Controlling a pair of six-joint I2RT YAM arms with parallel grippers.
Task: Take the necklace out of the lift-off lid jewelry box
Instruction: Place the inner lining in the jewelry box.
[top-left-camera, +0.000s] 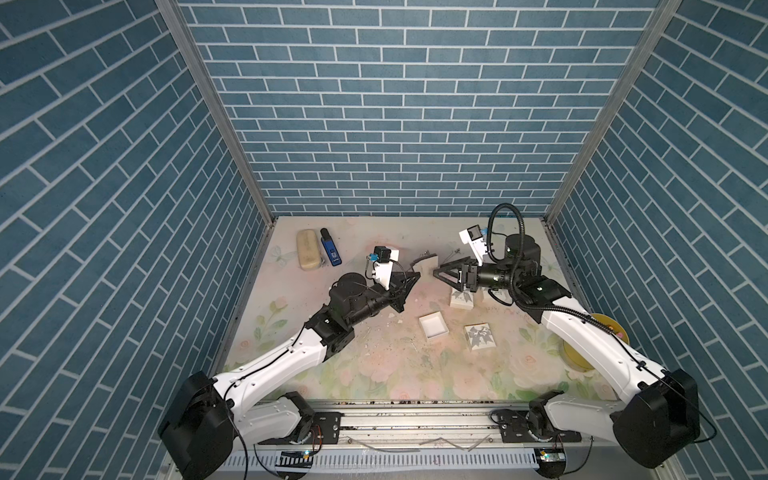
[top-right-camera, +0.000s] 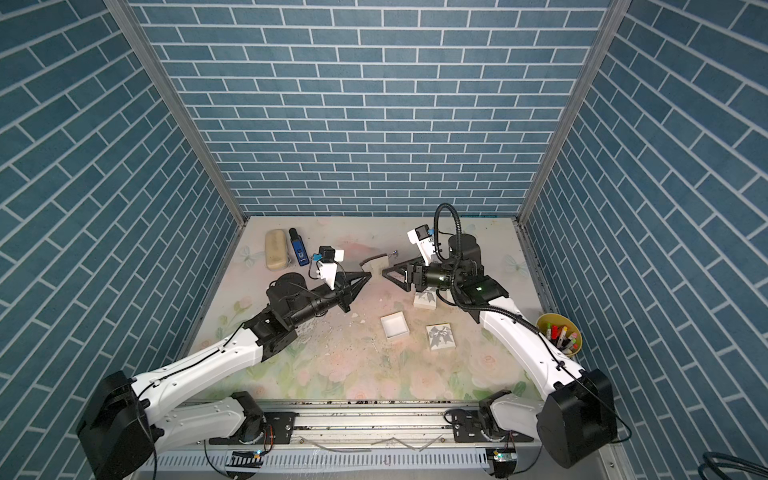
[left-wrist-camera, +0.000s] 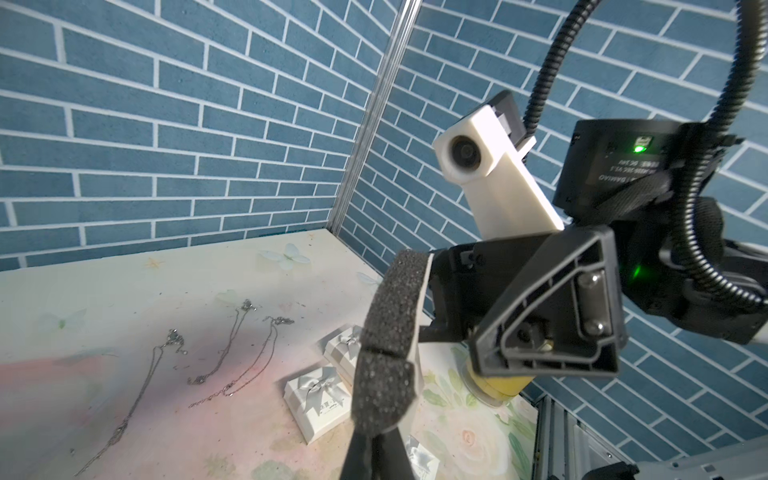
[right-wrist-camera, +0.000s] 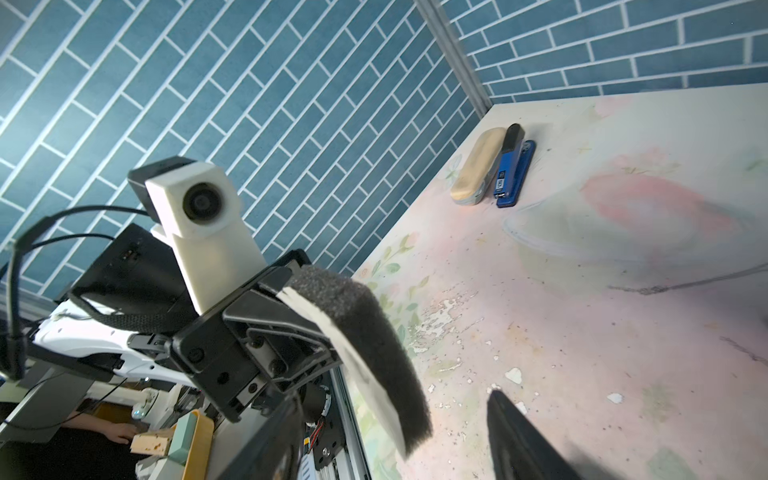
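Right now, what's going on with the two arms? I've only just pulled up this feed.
The left gripper is shut on a black foam insert and holds it up off the table, between the two arms. The right gripper faces it with its jaws open, holding nothing. An open box base and a bow-printed lid lie apart, nearer the robot. Three necklaces lie loose on the table. I cannot tell whether a chain is on the insert.

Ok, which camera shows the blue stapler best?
The right wrist view: the stapler is large and sharp, beside a beige case. Both top views show it small and distant; the left wrist view misses it.
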